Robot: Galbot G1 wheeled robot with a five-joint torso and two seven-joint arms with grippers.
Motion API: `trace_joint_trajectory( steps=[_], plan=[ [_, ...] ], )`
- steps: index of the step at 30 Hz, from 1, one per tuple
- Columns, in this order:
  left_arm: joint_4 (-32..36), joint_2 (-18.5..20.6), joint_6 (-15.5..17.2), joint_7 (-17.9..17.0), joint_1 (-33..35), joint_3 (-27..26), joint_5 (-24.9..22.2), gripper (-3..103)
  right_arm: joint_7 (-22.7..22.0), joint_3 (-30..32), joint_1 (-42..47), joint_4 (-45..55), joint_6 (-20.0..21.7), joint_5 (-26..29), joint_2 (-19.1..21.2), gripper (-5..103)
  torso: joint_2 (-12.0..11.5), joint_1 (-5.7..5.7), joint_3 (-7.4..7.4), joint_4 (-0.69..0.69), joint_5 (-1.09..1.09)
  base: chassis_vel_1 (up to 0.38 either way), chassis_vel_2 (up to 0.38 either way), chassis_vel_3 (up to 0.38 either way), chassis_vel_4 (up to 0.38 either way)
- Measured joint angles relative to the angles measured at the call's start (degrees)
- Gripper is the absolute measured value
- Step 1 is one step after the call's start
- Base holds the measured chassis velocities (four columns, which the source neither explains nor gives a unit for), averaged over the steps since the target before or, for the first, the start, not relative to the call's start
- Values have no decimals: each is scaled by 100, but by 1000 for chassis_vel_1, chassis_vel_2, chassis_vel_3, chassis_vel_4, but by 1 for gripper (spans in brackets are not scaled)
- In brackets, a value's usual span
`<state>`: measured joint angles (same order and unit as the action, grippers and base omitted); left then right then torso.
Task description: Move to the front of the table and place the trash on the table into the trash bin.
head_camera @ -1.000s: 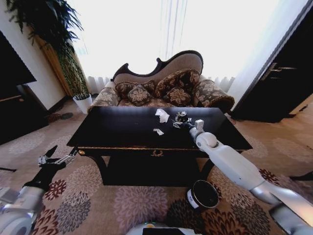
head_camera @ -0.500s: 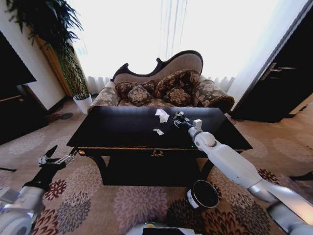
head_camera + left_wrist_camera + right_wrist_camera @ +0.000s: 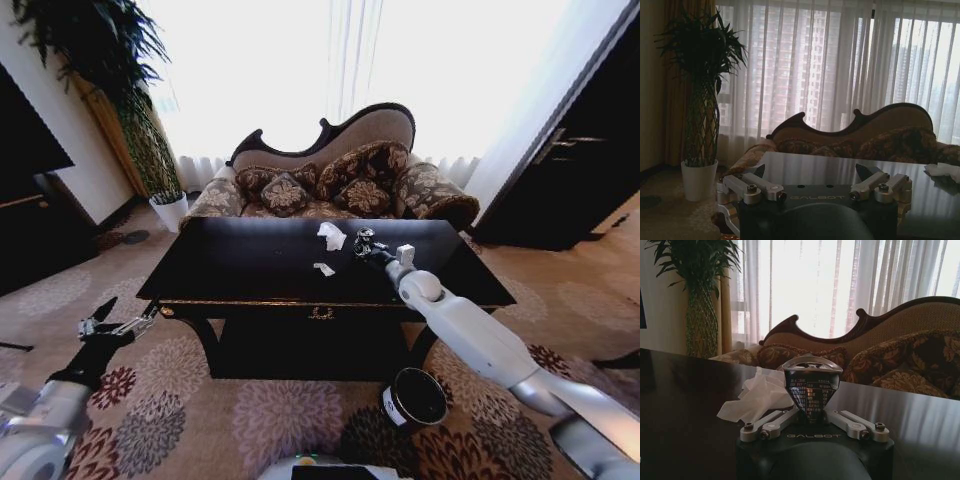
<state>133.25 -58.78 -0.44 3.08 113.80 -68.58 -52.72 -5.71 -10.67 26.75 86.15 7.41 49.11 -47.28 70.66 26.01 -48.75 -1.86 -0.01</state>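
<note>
We see the bin on the floor by the table, its inside too dark to make out. The right gripper squeezes the can on the table (beside a paper wad). The left gripper hangs open, off the table's left end.

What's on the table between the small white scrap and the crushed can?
Nothing: in the head view, bare black table separates the small scrap from the crushed can; the paper wad sits farther back.
</note>
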Motion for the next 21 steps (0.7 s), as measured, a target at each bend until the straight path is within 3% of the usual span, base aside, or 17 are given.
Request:
trace_joint_trajectory(
  steps=[11, 21],
  plan=[
    [0, 0, -1, 0, 0, 0, 0, 100, -88, 445, 426, 470, -5, 81, 170, 0, 0, 0, 0, 0, 1, 0, 0, 0, 0],
    [0, 0, -1, 0, 0, 0, 0, 100, -144, 1863, 1854, 1562, 51, 202, 544, 0, 0, 0, 0, 1, 0, 0, 0, 0, 0]
  ],
)
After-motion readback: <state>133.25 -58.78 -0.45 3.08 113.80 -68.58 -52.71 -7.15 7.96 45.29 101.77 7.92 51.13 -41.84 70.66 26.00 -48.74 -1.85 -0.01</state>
